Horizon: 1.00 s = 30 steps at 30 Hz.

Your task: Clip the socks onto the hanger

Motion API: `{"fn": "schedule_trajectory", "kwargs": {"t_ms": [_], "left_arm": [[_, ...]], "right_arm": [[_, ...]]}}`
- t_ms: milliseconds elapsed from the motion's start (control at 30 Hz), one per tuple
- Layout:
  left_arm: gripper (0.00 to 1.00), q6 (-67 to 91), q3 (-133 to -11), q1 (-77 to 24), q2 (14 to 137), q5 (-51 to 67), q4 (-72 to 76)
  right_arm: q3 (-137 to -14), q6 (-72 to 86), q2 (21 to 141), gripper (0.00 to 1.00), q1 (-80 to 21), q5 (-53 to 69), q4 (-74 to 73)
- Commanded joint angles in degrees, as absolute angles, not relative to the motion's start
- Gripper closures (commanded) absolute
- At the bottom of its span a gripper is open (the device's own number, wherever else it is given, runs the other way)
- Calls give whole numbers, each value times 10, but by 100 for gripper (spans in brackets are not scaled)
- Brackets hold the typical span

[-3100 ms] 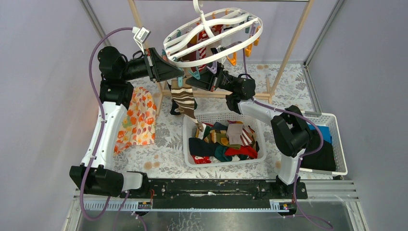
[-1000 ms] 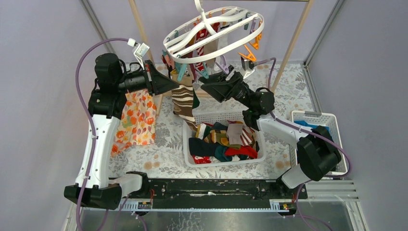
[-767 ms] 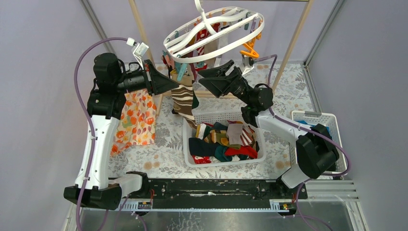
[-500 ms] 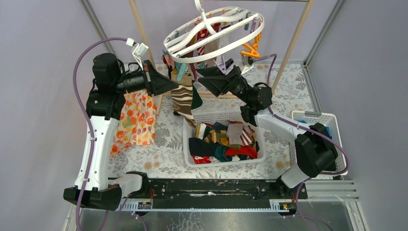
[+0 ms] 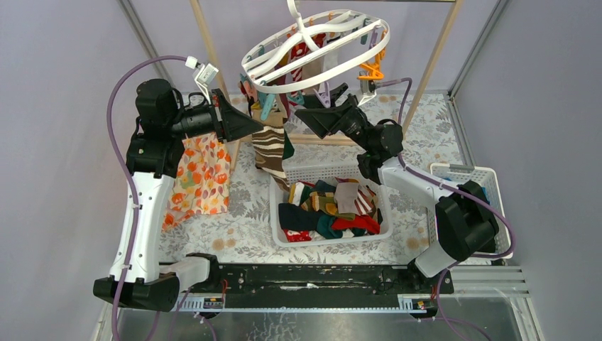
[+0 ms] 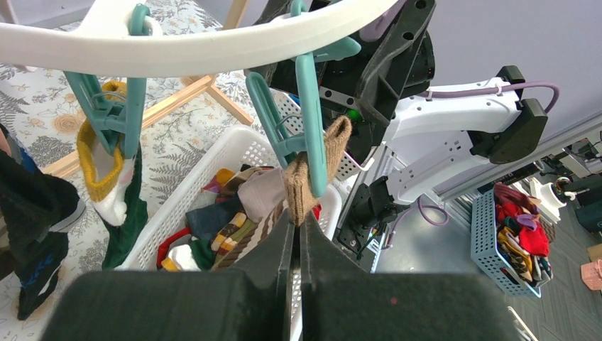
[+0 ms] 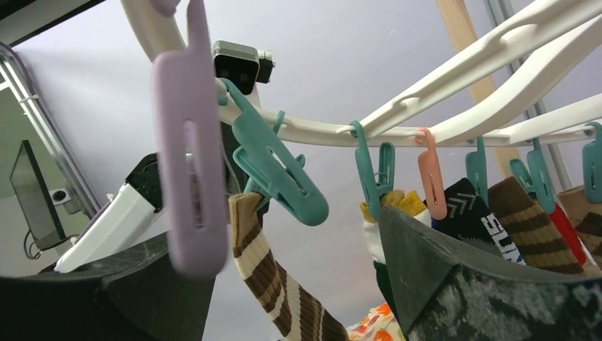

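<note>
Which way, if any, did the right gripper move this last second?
Yes. The right gripper rose in the top view, away from the far rim of the white basket, toward the hanger.

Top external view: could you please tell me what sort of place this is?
Probably a robot lab's enclosed test cell staged as a laundry corner: plain panel walls, two arms bolted to a rail, a clip hanger on a wooden rack, and a basket of socks.

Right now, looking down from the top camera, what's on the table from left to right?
Orange floral cloth → white basket full of socks → clothes basket.
</note>
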<state>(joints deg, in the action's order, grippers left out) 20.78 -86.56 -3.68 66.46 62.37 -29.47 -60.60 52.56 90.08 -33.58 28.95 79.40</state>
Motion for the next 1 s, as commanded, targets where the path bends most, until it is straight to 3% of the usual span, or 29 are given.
{"fn": "schedule_trajectory", "kwargs": {"t_ms": [0,200,400,500,633,733,800,967], "left_arm": [[97,197,-885,-33,652,625,-294],[97,193,-888,-33,653,620,-297],[97,181,-891,-33,654,612,-312],[96,175,-894,-33,652,604,-316],[94,176,-895,-33,652,591,-317],[83,178,-898,-33,650,567,-320],[65,177,-898,-33,645,538,-321],[37,160,-913,-33,638,457,-345]], "right_arm": [[-649,540,909,17,-332,294,843],[-670,567,922,32,-332,311,872],[-673,571,926,34,-332,315,875],[-682,574,929,50,-332,323,875],[-673,572,923,86,-333,317,874],[-658,548,910,99,-338,299,856],[-654,525,901,100,-345,288,831],[-648,408,873,100,-386,228,730]]}}
